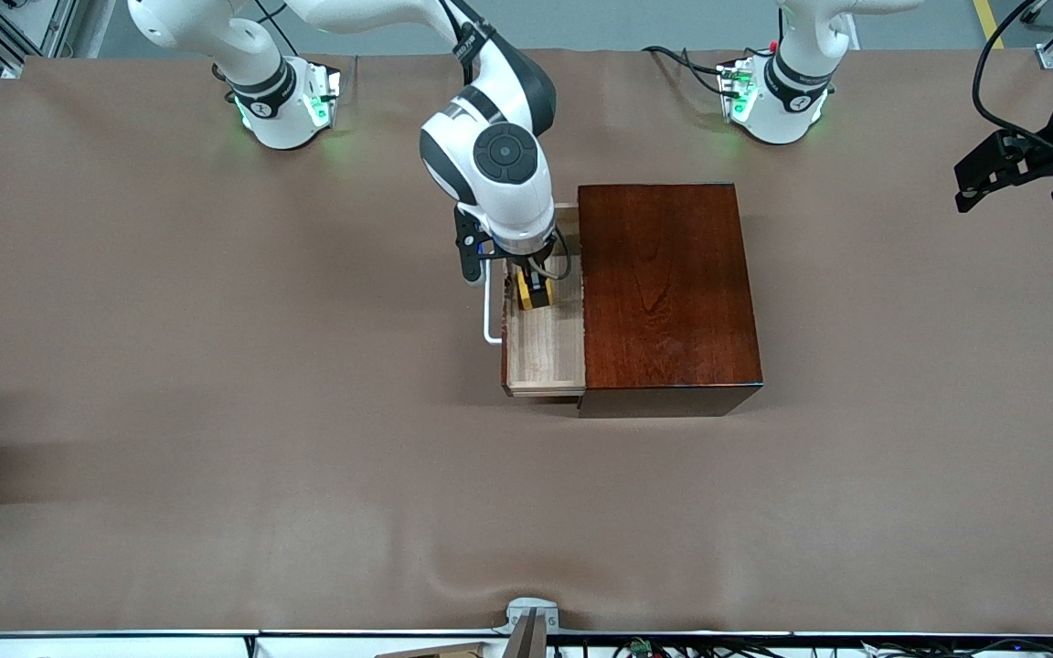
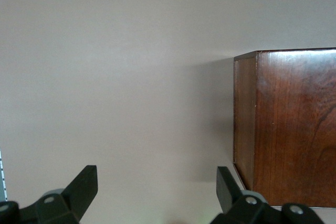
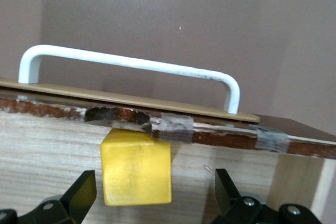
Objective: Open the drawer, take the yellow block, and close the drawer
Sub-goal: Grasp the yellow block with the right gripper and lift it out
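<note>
The dark reddish-brown wooden box (image 1: 664, 292) stands mid-table with its drawer (image 1: 545, 352) pulled out toward the right arm's end, showing its pale wood interior and white loop handle (image 1: 488, 315). The yellow block (image 1: 526, 294) lies in the drawer against the inside of its front. My right gripper (image 1: 534, 291) is lowered into the drawer, open. In the right wrist view the block (image 3: 136, 167) sits between the fingers of my right gripper (image 3: 155, 182) with a gap on each side, below the handle (image 3: 131, 64). My left gripper (image 1: 1006, 174) waits open above the left arm's end of the table.
The brown cloth covers the whole table (image 1: 216, 366). In the left wrist view my open left gripper (image 2: 157, 182) hangs over bare cloth with the box's corner (image 2: 289, 124) beside it. A metal bracket (image 1: 531, 617) sits at the table edge nearest the front camera.
</note>
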`<move>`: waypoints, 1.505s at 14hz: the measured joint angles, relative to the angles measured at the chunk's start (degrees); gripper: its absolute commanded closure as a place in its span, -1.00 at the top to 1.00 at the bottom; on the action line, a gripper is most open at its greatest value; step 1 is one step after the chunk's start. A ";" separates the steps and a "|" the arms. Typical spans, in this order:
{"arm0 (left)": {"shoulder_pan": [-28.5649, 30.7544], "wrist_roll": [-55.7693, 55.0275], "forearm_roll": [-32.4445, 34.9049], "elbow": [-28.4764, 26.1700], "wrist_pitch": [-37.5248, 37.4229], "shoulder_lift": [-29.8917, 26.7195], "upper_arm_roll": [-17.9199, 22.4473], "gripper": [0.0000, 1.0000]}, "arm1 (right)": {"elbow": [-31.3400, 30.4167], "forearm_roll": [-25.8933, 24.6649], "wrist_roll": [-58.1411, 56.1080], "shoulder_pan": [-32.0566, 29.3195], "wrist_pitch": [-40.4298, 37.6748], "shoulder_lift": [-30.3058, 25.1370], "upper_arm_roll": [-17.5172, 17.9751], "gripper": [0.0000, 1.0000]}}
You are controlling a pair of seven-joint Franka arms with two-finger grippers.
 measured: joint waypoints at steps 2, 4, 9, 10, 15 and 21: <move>0.00 0.00 0.00 -0.02 0.02 0.00 -0.17 1.00 | 0.00 0.00 0.00 0.05 0.30 0.83 0.01 1.00; 0.00 0.00 0.00 -0.02 0.05 0.00 -0.33 1.00 | 0.00 0.00 0.00 0.17 0.31 1.25 0.02 0.24; 0.00 0.01 0.00 -0.02 0.06 0.00 -0.37 1.00 | 0.82 0.00 0.08 0.39 0.34 1.38 0.00 -1.00; 0.00 0.01 0.00 -0.02 0.06 0.00 -0.37 1.00 | 1.43 0.00 0.09 0.39 0.31 1.36 -0.06 -1.00; 0.00 0.01 -0.08 -0.01 0.06 0.00 -0.38 1.00 | 8.27 -0.01 0.09 0.30 -6.49 1.08 -0.82 -1.00; 0.00 0.01 -0.10 -0.01 0.06 0.00 -0.39 1.00 | 11.12 -0.09 -6.20 -4.34 -13.00 -0.06 -1.48 -1.00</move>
